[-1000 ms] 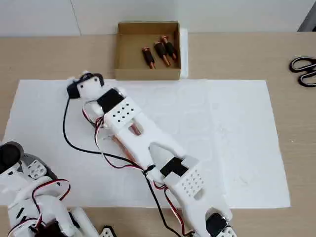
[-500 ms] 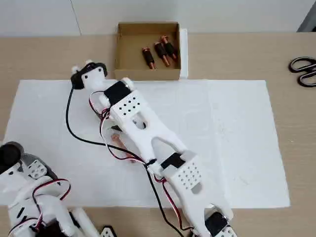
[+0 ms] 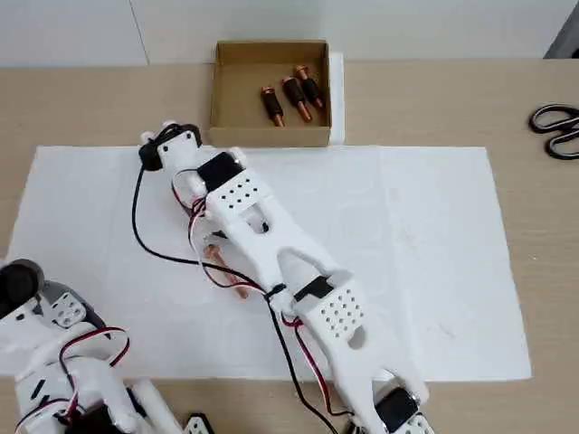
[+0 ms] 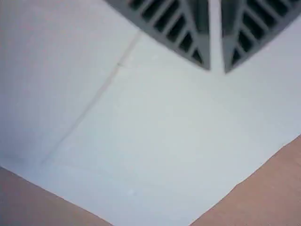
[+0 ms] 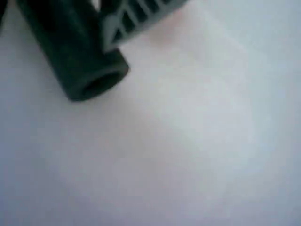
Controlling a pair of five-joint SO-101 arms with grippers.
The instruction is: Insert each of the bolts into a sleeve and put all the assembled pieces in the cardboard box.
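The right arm lies stretched across the white paper sheet [image 3: 434, 244], and its claw [image 3: 166, 140] is under the arm, over the paper. In the right wrist view this claw is clenched on a dark sleeve [image 5: 77, 56], with the open end of the sleeve tilted toward the paper. One copper bolt [image 3: 213, 255] lies on the paper, partly under this arm. Three assembled pieces [image 3: 291, 95] lie inside the box. The left claw [image 4: 215, 66] is clenched with nothing in it, only a thin slit between its fingers, above a corner of the paper. Scissors [image 3: 556, 129] rest on the wooden surface [image 3: 90, 99], well apart at the right edge.
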